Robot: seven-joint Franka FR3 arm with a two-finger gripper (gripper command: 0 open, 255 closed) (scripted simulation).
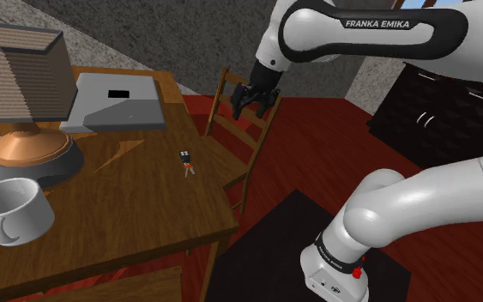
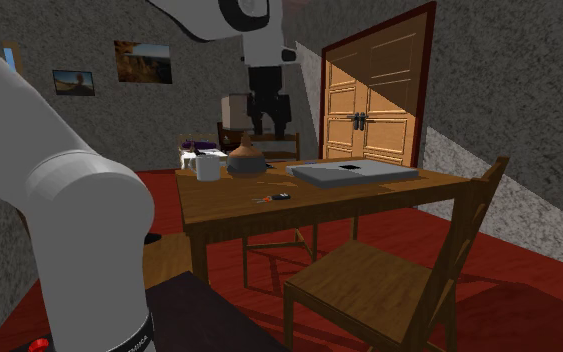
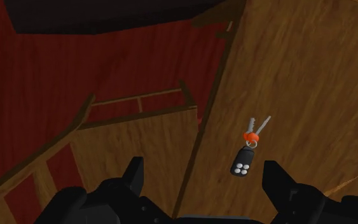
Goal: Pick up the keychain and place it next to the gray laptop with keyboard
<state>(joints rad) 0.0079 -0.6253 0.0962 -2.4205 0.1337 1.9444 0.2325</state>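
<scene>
Shoulder view: the gripper (image 1: 256, 96) is observed above the chair (image 1: 231, 120), beyond the table (image 1: 145, 202) edge, while the keychain (image 1: 187, 161) lies flat on the table, well apart from the laptop (image 1: 115, 103). Second exterior view: the keychain (image 2: 274, 198) is confirmed toward the table's near edge. Wrist view: the fingers (image 3: 133, 181) are found spread, nothing held, and the keychain (image 3: 247, 149) sits off-centre, nearer one finger. A straight descent is judged likely to strike the table edge or nudge the keychain away; so thin a thing may slip.
</scene>
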